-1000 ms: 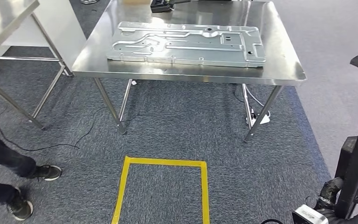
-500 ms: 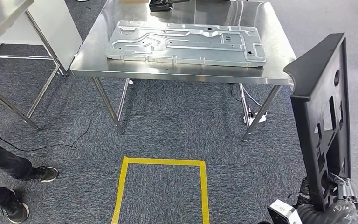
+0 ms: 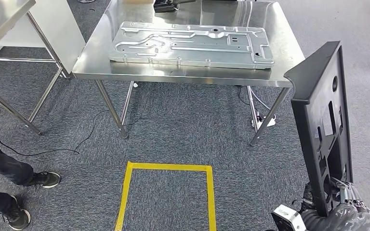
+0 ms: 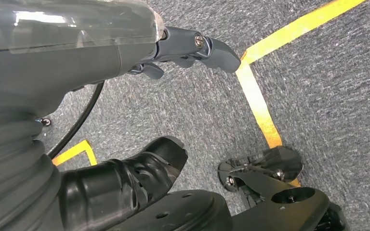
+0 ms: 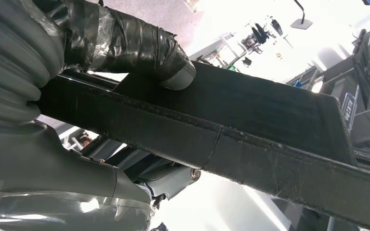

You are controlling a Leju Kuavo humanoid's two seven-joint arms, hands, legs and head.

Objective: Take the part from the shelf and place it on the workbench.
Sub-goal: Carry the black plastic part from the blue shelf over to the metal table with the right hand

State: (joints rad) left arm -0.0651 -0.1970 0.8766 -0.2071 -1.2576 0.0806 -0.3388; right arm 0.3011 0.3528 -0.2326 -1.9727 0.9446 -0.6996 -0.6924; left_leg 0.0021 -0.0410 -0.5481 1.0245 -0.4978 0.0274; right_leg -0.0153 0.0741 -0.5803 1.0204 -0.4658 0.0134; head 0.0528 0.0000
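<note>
A tall black plastic part [image 3: 325, 120] with cut-outs stands upright at the right of the head view, its lower end gripped in my right hand [image 3: 345, 204]. In the right wrist view the taped thumb [image 5: 139, 43] presses on the part [image 5: 270, 125], whose edge runs across the picture. Ahead stands the steel workbench [image 3: 289, 48], and a large stamped metal plate [image 3: 192, 44] lies on it. The part is in front of the bench's right corner, off the top. My left hand [image 4: 101, 57] hangs over the carpet with thumb [image 4: 135, 173] and fingers [image 4: 197, 45] apart, holding nothing.
A second steel table [image 3: 0, 19] stands at the left. A person's legs and shoes [image 3: 14, 178] are at the lower left. A yellow tape square [image 3: 168, 167] marks the carpet before the bench. A power strip [image 3: 265, 121] and cables lie under it.
The black part has come in from the right edge and now stands further left and a little lower. The view has shifted slightly; the person's feet have moved little.
</note>
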